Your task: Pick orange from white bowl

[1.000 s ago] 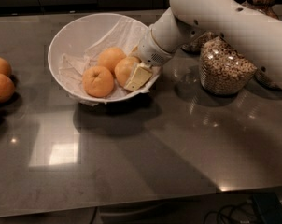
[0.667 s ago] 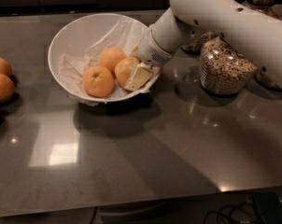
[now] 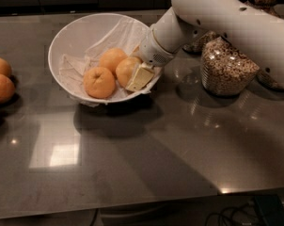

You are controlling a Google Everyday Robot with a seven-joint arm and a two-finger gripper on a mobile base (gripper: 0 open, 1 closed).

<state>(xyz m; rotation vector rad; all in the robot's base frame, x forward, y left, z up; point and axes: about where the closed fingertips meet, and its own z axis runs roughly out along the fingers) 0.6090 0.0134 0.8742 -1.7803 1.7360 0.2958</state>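
The gripper (image 3: pixel 137 78) sits in the bowl (image 3: pixel 76 29), right against the round orange (image 3: pixel 125 69). Nobody can tell if it grips it.

Tabletop: dark grey glossy tabletop (image 3: pixel 146 168)
Landmark: wide round white bowl (image 3: pixel 69 39)
Left of bowl: loose oranges (image 3: pixel 1 87)
Right of bowl: glass cereal jar (image 3: pixel 226 69)
Pincer (image 3: pixel 138 79): inside bowl, right side

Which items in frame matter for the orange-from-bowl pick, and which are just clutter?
In the job:
- pale smooth round orange, at the bowl's right side
- wide white paper-lined bowl
- gripper, down in the bowl against that orange

Lying about:
- deeper-orange fruit with stem dimple, in the bowl
- another orange, in the bowl
- loose oranges, left on the grey table
- glass cereal jar
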